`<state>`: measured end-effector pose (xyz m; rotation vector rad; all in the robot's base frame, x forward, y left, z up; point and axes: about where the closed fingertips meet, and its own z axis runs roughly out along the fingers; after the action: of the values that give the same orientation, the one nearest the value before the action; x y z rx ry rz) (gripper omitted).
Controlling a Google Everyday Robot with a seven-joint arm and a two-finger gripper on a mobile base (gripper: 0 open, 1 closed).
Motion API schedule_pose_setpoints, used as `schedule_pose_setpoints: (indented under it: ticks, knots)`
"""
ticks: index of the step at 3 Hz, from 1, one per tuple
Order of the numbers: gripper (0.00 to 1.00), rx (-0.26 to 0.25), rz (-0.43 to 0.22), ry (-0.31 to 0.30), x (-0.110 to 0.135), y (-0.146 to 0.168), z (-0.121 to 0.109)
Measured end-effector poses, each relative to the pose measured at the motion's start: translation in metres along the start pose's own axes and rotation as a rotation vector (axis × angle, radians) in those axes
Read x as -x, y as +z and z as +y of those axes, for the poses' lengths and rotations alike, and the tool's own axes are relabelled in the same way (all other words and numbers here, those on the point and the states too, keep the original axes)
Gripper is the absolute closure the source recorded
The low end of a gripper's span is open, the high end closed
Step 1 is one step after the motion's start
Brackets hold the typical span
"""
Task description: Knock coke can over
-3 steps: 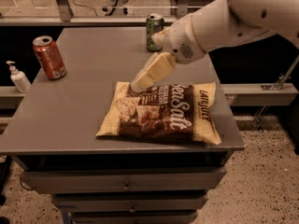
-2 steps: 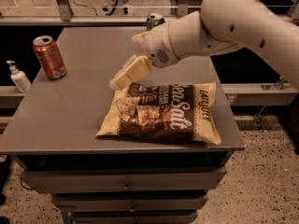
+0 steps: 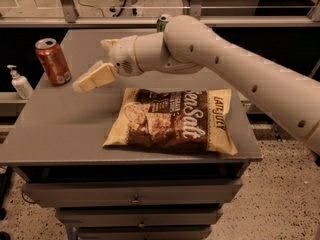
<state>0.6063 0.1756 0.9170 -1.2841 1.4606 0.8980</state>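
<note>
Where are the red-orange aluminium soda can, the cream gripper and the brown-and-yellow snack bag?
Coke can (image 3: 52,63), camera view: its red side.
Gripper (image 3: 81,85), camera view: its tip, right of the can.
Snack bag (image 3: 170,123), camera view: its printed front.

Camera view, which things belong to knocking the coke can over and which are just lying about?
Part of the job:
coke can, upright on the table
pincer, hovering between that can and the chip bag, not touching the can

Just lying about:
chip bag, flat on the table
green can, behind the arm
pump bottle, beside the table
</note>
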Motion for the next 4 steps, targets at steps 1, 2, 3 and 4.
schedule_pose_setpoints:
  ticks: [1, 2, 3, 4]
  knots:
    - [0.0, 0.006, -0.061, 0.001, 0.006, 0.049, -0.004]
    - [0.0, 0.0, -0.102, -0.002, 0.014, 0.09, -0.01]
    - [0.0, 0.001, -0.109, -0.007, 0.015, 0.122, -0.013]
    - [0.0, -0.004, -0.106, -0.002, 0.01, 0.147, -0.016]
